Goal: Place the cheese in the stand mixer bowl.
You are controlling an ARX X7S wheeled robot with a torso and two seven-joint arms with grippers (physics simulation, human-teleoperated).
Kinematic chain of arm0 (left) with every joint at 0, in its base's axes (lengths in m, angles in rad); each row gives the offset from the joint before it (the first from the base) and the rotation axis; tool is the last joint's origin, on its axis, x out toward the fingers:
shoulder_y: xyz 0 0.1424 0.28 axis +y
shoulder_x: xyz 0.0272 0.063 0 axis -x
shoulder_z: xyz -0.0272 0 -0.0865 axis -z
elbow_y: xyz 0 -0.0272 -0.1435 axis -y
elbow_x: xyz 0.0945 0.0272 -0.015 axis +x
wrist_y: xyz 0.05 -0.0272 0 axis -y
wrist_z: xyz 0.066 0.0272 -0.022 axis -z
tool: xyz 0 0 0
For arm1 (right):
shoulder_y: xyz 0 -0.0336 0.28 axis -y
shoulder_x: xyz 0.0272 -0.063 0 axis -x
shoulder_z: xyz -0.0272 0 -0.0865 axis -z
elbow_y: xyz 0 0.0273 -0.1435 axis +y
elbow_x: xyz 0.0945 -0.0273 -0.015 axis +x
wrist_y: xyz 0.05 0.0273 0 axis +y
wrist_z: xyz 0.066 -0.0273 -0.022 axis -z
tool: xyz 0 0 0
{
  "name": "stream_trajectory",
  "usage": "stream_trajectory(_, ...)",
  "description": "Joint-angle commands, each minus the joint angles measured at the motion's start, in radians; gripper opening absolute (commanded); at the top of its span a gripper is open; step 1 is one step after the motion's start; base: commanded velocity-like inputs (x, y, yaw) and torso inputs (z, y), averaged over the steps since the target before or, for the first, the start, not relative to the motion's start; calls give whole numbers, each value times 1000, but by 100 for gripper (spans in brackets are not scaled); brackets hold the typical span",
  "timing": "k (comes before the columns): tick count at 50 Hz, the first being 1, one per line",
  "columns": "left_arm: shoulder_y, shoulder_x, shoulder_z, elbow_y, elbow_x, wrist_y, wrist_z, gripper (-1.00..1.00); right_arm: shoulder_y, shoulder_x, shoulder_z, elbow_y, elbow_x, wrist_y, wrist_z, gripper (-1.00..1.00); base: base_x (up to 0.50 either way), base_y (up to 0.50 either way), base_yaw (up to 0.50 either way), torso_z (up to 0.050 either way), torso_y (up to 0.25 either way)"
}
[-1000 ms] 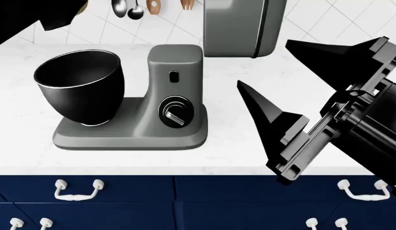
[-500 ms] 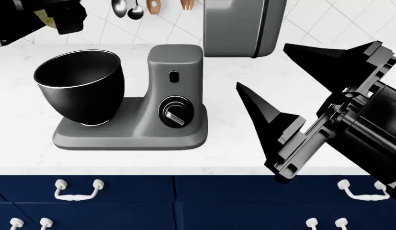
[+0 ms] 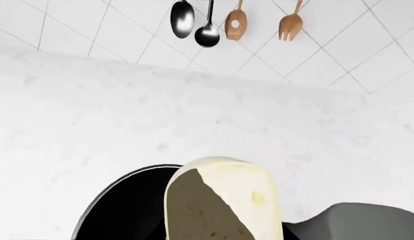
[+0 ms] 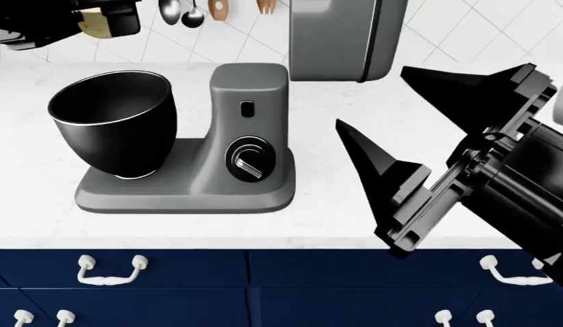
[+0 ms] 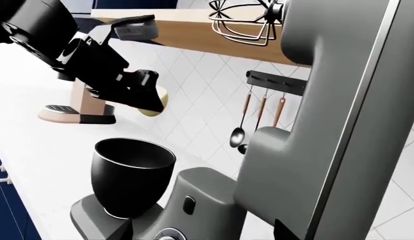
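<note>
The cheese (image 3: 224, 200), a pale yellow wedge with small holes, is held in my left gripper (image 4: 109, 17), which is shut on it. In the right wrist view the cheese (image 5: 158, 102) hangs in the air, well above the stand mixer bowl (image 5: 133, 172) and a little off to its far side. The glossy black bowl (image 4: 113, 122) sits on the grey mixer base, and its dark rim (image 3: 120, 200) shows just under the cheese. My right gripper (image 4: 372, 99) stands open and empty to the right of the mixer.
The grey mixer body (image 4: 249, 136) with its dial stands right of the bowl, its head (image 4: 340, 37) tilted up. Spoons and wooden utensils (image 3: 207, 25) hang on the tiled wall. A white marble counter (image 4: 335, 204) runs above blue drawers (image 4: 263, 286).
My left gripper has carried the cheese rightward, closer to the space over the bowl. The right gripper has barely shifted and stays open.
</note>
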Motion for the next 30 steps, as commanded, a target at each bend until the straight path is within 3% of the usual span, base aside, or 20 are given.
stream_trajectory(1, -76, 99, 93, -216, 150, -26, 139, -100, -21, -4, -2, 11, -26, -8, -18, 100, 0, 0, 0, 0, 0)
stream_trajectory(10, -108, 132, 131, -294, 182, -57, 153, -100, -27, -7, -4, 11, -31, -13, -21, 100, 0, 0, 0, 0, 0)
stream_trajectory(26, -167, 315, 328, -619, 417, -21, 498, -100, -35, -5, -2, 18, -40, -21, -28, 100, 0, 0, 0, 0, 0)
stream_trajectory(30, -162, 335, 338, -643, 432, -28, 522, -100, -43, -5, 1, 18, -46, -25, -34, 100, 0, 0, 0, 0, 3)
